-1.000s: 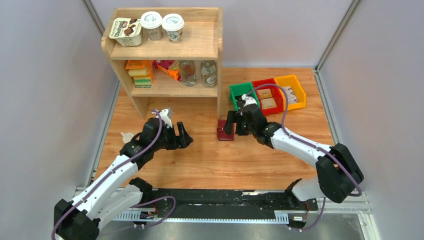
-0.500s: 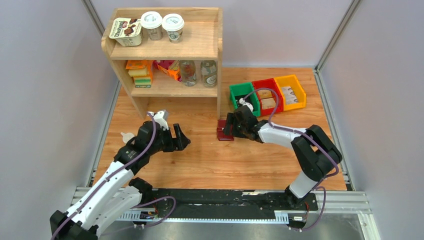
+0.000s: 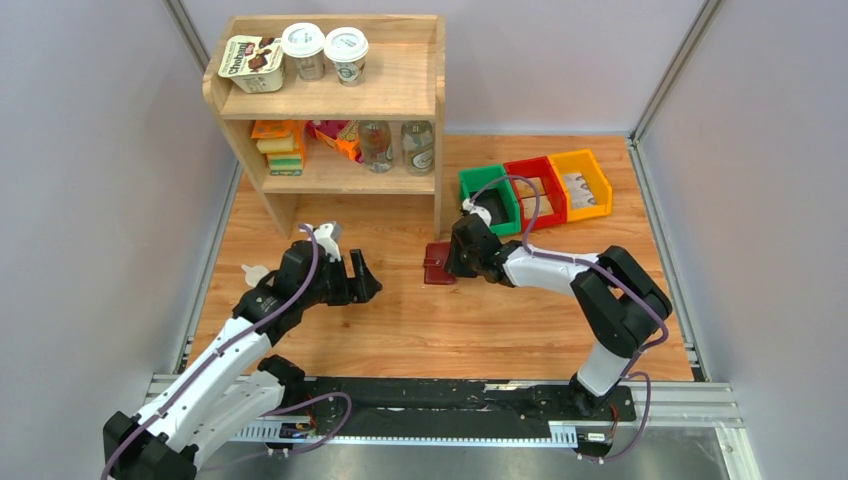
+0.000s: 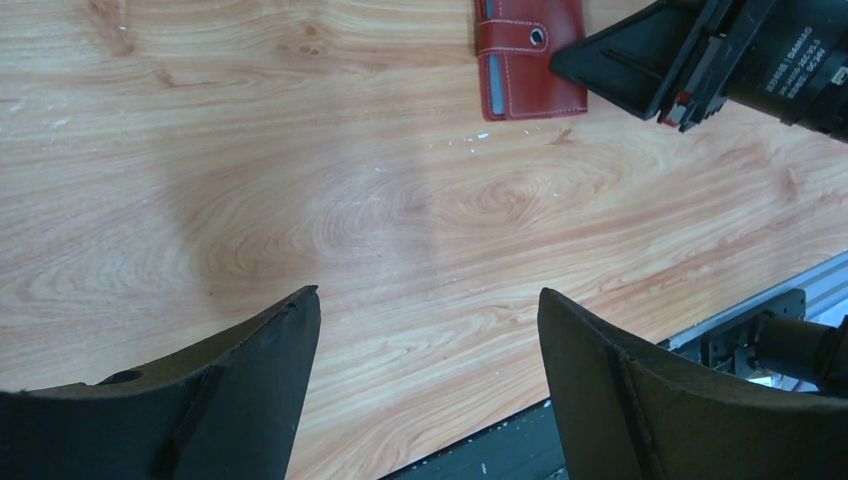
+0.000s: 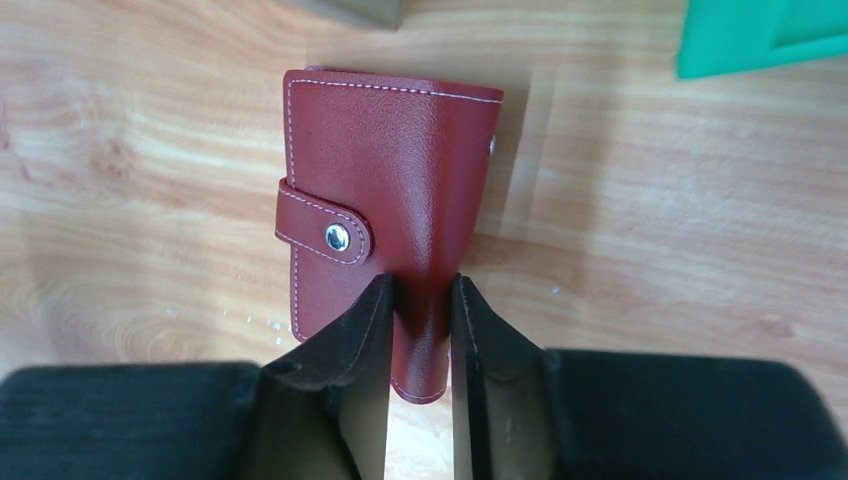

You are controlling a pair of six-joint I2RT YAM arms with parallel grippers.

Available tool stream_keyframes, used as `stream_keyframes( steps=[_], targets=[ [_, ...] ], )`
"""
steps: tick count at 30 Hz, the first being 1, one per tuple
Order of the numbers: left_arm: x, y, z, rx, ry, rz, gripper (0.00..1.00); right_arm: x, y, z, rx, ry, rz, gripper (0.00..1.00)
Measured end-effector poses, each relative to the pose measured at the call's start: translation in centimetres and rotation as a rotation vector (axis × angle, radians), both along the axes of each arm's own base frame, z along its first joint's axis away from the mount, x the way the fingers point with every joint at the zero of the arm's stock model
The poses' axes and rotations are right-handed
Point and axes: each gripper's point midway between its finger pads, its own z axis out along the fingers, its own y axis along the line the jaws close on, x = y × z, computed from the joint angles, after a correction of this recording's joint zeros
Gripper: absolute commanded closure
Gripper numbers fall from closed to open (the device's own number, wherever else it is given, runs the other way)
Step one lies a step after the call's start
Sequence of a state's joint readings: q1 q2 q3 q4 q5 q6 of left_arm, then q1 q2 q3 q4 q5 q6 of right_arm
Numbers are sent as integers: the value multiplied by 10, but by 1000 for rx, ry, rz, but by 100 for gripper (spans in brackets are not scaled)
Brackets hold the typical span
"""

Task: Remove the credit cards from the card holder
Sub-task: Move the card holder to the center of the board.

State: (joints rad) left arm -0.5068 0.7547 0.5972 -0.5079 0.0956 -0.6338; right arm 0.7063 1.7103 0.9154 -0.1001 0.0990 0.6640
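Note:
The card holder [image 5: 390, 180] is a dark-red wallet lying closed on the wooden table, its tab snapped over the front. It also shows in the top view as the card holder [image 3: 436, 265] and in the left wrist view as the card holder [image 4: 530, 55]. My right gripper [image 5: 420, 285] is shut on its near edge, one finger on each side of the folded leather. My left gripper [image 3: 364, 277] hovers open over bare table to the left; the left gripper [image 4: 428, 300] has nothing between its fingers. The credit cards are hidden inside the closed holder.
A wooden shelf [image 3: 335, 100] with cups, jars and packets stands at the back left, its right post close to the holder. Green [image 3: 487, 188], red [image 3: 535, 185] and yellow [image 3: 583, 180] bins sit just behind the right arm. The table's front rail [image 3: 440, 400] runs along the near edge.
The right gripper's fingers have closed onto the card holder, and holder and gripper have shifted slightly left. The left arm has barely moved and stays open.

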Motion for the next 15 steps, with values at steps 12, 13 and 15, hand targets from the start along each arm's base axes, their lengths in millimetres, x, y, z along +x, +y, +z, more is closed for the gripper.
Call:
stream_keyframes(
  steps=[12,13,15],
  targets=[
    [1,-15,-13,-51,37,-37,13,-94,-8,5,-71,88,169,47],
    [1,-16,-16,-58,42,-36,14,-96,-16,7,-100,87,164,41],
    [-1,-17,-20,-66,53,-34,13,-98,-27,15,-138,78,155,32]
  ],
)
